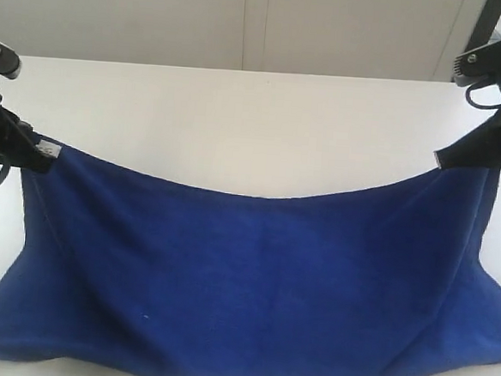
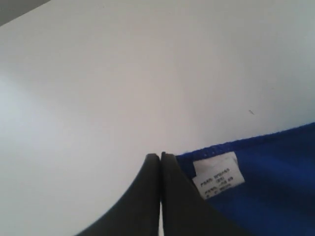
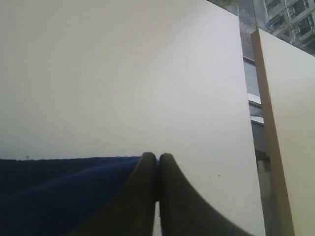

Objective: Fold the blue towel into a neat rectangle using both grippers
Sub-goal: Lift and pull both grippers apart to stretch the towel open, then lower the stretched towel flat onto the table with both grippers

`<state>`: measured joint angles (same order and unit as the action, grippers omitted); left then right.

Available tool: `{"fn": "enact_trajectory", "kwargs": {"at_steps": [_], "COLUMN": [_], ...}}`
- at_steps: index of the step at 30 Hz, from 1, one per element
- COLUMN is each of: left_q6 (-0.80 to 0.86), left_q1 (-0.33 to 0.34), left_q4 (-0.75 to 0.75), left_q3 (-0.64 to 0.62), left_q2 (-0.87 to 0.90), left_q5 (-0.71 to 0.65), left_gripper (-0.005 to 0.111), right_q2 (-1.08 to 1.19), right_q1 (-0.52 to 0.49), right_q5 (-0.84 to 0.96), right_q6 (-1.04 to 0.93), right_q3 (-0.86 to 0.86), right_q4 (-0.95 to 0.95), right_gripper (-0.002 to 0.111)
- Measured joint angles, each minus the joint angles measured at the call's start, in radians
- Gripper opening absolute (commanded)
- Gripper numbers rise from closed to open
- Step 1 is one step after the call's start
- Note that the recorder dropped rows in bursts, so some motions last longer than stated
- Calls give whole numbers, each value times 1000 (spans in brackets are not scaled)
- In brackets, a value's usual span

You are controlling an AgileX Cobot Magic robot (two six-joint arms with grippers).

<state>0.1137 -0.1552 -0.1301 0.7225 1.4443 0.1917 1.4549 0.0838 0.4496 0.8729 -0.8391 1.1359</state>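
- The left tool (image 1: 39,159) is by the surface's (image 1: 239,110) left edge. Its fingers are pressed together on the blue towel's (image 1: 252,291) corner, just beside the white tag (image 1: 48,149).
- The left wrist view shows that tool (image 2: 160,156) with no gap between its fingers, and the tag (image 2: 219,180) right next to them.
- The right tool (image 1: 443,158), near the right edge, is likewise clamped on the opposite corner. Its wrist view shows the fingers (image 3: 158,156) meeting at the towel's (image 3: 59,191) hem.
- The towel's long axis runs from tool to tool, parallel to the far edge. The held hem sags in the middle and looks raised, while the free hem trails towards the near edge.
- Each tool has its own corner, so neither is nearer. The fold likely depends on carrying the held hem across evenly towards the free hem.
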Motion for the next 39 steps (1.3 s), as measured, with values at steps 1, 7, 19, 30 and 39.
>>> {"fn": "enact_trajectory", "kwargs": {"at_steps": [1, 7, 19, 30, 39], "left_q6": [0, 0, 79, 53, 53], "left_q1": [3, 11, 31, 61, 61], "left_q4": [0, 7, 71, 89, 89], "left_q3": [0, 0, 203, 302, 348], "left_q2": [17, 126, 350, 486, 546], "left_q5": [22, 177, 234, 237, 257], "left_gripper": [0, 0, 0, 0, 0], "right_q2": [18, 157, 385, 592, 662], "right_q1": [-5, -64, -143, -143, -160], "right_q5": [-5, -22, -116, -110, -90], "right_q6": [15, 43, 67, 67, 67], "right_q3": [-9, -68, -228, -380, -457], "right_q4": [14, 42, 89, 131, 139], "right_gripper": [0, 0, 0, 0, 0]}}
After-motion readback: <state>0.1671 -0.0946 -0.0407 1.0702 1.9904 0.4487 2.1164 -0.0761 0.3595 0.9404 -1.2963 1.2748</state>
